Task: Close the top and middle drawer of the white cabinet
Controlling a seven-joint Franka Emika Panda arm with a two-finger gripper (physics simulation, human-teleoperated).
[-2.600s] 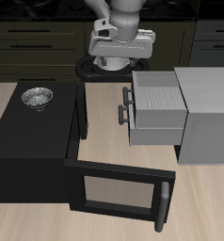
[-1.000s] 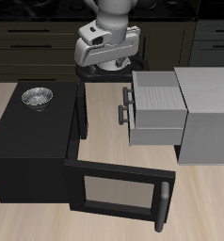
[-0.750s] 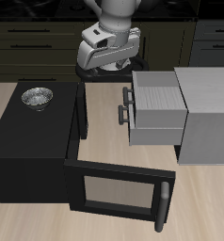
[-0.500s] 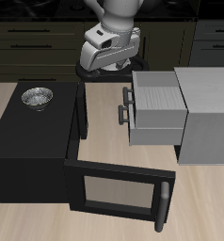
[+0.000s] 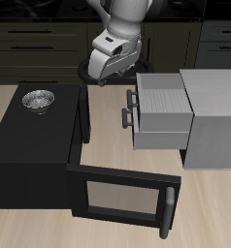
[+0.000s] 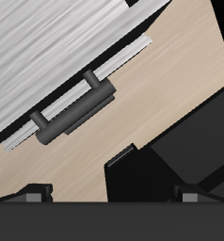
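Cabinet (image 5: 213, 116), white, at the table (image 5: 108, 136) side opposite the black microwave (image 5: 35, 145); top drawer (image 5: 162, 94) and middle drawer (image 5: 162, 129) both pulled out toward the microwave, dark handles (image 5: 128, 108) at their fronts. Top drawer drawn out slightly less than the middle one, its handle sitting a little farther back.

Arm (image 5: 127, 19) rising from the base at the table's back, bent forward over the back edge; white wrist housing (image 5: 115, 53) tilted, held above the table just behind the drawer fronts and apart from them. Gripper seen only as the wrist housing from outside; fingertips (image 6: 31, 187) barely visible at the frame edge of the wrist view, set far apart, nothing between them, so open and holding nothing.

Wrist view: ribbed grey drawer top (image 6: 57, 47) with one dark bar handle (image 6: 74, 110) below the camera, bare wood between it and the black microwave body (image 6: 180, 141).

Microwave door (image 5: 122, 199) swung fully open toward the front edge, its handle (image 5: 168, 211) at the free end. Small metal bowl (image 5: 37, 99) resting on the microwave's top, near the back corner. Dark kitchen units (image 5: 40, 44) behind the table.
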